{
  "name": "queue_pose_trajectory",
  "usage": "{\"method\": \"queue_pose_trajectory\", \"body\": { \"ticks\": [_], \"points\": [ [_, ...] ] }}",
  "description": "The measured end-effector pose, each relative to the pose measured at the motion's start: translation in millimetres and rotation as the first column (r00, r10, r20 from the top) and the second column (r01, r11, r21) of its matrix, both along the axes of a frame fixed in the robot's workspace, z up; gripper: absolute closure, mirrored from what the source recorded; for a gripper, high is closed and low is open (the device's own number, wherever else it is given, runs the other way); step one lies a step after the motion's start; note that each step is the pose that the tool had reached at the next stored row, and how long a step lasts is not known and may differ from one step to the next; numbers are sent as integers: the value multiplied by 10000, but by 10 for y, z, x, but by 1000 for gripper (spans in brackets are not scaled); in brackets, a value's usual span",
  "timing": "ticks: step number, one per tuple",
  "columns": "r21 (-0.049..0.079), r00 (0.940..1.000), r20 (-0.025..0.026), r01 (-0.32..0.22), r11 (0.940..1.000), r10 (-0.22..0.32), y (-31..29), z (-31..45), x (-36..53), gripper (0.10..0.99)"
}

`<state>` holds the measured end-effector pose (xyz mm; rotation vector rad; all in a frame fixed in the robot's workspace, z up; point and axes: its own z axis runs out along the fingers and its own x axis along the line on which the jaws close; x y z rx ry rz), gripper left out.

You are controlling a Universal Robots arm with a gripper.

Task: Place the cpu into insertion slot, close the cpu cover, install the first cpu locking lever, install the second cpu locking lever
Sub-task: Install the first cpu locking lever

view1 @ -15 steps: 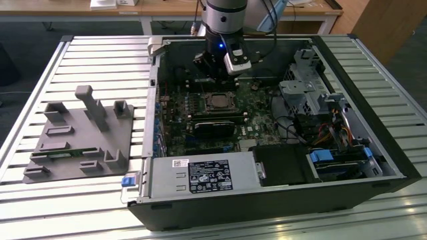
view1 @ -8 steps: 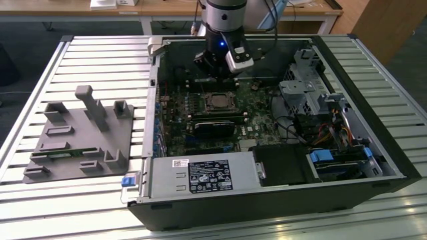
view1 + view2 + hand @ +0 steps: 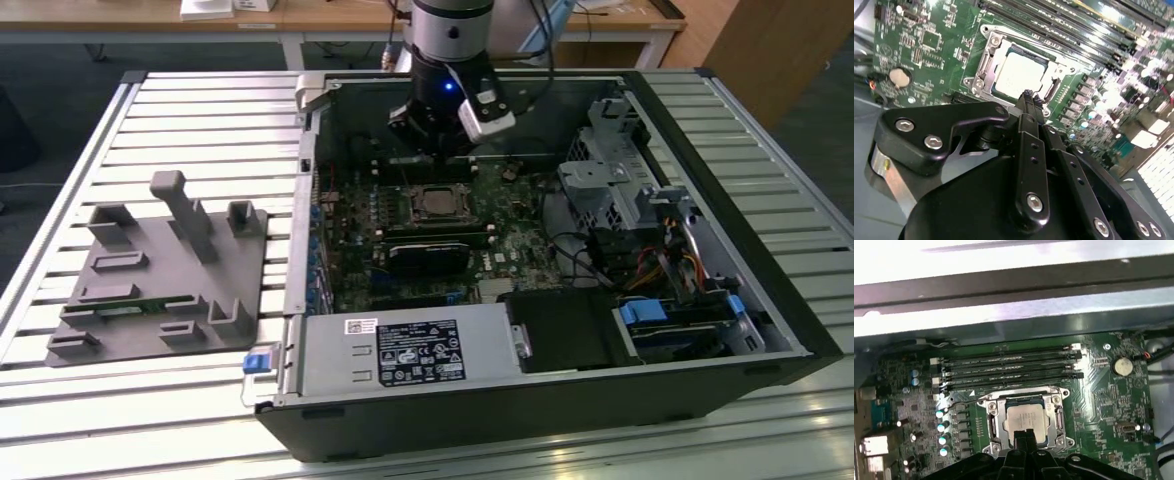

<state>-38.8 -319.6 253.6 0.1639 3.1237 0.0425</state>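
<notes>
In both wrist views the end effector (image 3: pixel 1026 96) is nearest, its dark fingers drawn together to a narrow tip with nothing held between them. The tip hangs just above the near edge of the cpu (image 3: pixel 1026 418), which may or may not be touching it. The cpu lies flat in the insertion slot (image 3: pixel 976 82) on the green motherboard. The cpu cover (image 3: pixel 996 405) is down around it, and the pale top shows through the square window. A thin wire lever (image 3: pixel 961 400) runs out from one corner of the cover; whether it is latched I cannot tell. Beyond the socket lie four long memory slots (image 3: pixel 1009 367), then the grey case wall (image 3: pixel 1004 300). In the exterior view the computer case (image 3: pixel 534 410) lies open on the slatted counter (image 3: pixel 200 100), with a grey fixture (image 3: pixel 160 270) beside it on the exterior view's left.
</notes>
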Motion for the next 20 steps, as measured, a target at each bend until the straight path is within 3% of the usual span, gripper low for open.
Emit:
{"method": "queue_pose_trajectory", "body": {
  "ticks": [7,20],
  "points": [
    [-1,9959,1,-904,9959,904,-4,0,-3,980],
    [-2,9957,25,-926,9957,926,-4,0,-180,980]
  ]
}}
